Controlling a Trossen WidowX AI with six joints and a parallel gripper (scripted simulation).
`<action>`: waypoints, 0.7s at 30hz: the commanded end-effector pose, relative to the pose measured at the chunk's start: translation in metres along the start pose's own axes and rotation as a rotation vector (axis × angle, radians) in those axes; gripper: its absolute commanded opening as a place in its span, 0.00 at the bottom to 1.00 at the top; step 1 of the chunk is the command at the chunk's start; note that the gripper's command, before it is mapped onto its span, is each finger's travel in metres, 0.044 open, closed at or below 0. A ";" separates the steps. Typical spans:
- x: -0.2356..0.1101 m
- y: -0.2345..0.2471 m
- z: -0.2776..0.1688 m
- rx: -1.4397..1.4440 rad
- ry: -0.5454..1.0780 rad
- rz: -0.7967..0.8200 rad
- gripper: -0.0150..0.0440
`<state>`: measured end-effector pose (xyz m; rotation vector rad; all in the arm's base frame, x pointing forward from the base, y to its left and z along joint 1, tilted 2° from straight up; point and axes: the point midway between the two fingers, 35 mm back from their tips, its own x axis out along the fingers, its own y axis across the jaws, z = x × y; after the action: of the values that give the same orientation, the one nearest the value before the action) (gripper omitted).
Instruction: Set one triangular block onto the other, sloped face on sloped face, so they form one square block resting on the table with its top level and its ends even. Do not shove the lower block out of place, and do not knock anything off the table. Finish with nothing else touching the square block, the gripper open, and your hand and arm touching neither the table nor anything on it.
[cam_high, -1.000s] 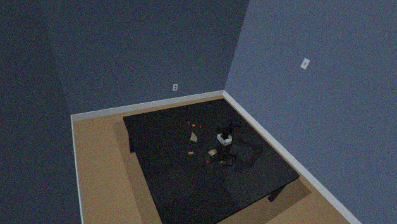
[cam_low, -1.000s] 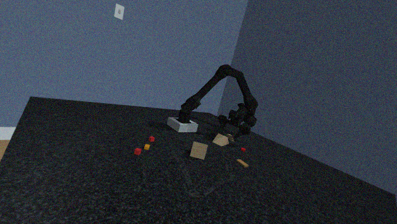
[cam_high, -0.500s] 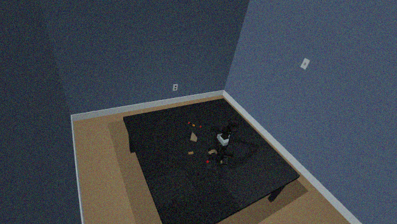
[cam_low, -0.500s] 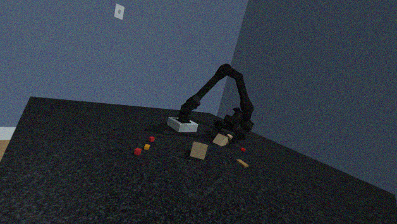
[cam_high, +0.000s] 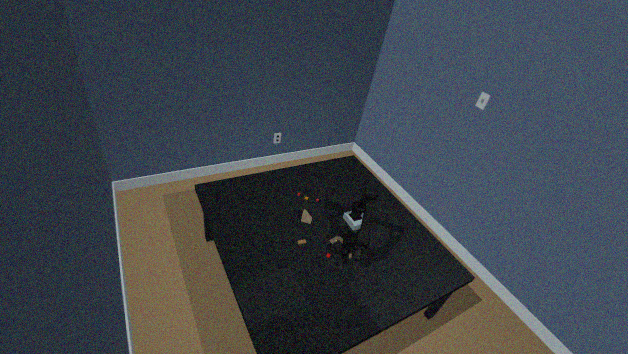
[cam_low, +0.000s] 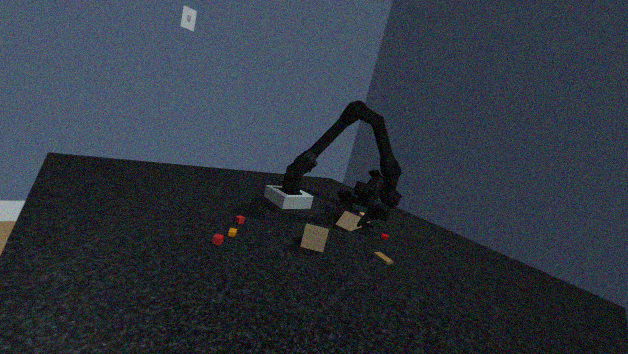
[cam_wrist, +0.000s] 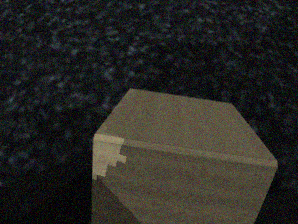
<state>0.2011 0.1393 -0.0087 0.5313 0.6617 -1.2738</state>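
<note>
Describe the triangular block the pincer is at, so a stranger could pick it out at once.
Start at the arm's white base on the black table. The arm arches over to its pincer, which closes on a tan wedge. Its twin stands alone, farther from the arm.
</note>
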 end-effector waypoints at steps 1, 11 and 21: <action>0.000 0.000 0.000 0.001 0.001 0.001 0.52; -0.026 0.003 0.022 0.001 0.001 0.001 0.25; -0.059 0.002 0.056 0.001 0.001 0.001 0.25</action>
<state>0.2031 0.1419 0.0558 0.5254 0.6614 -1.2758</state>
